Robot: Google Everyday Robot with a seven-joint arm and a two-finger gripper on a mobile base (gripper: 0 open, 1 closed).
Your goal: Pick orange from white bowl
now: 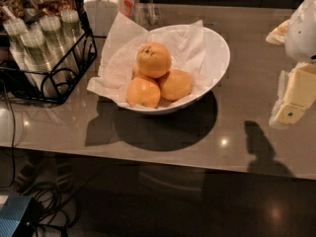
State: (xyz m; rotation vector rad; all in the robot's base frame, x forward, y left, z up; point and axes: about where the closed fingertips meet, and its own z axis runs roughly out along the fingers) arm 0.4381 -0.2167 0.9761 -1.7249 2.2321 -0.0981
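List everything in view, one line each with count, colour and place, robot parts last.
orange: one, deep orange with a dark stem spot, on top of the pile in the white bowl
other oranges: two plainly seen, paler orange, below it at the bowl's front; perhaps one more hidden behind
white bowl: one, glossy white, middle of the counter
paper: one crumpled sheet, white, lining the bowl and hanging over its left rim
counter: one, grey-brown, across the view
wire rack: one, black, far left on the counter
cup stacks: several, clear, in the rack
jar: one, white, behind the bowl
cables: dark, on the floor at lower left
gripper: one, cream and white, at the right edge over the counter, apart from the bowl
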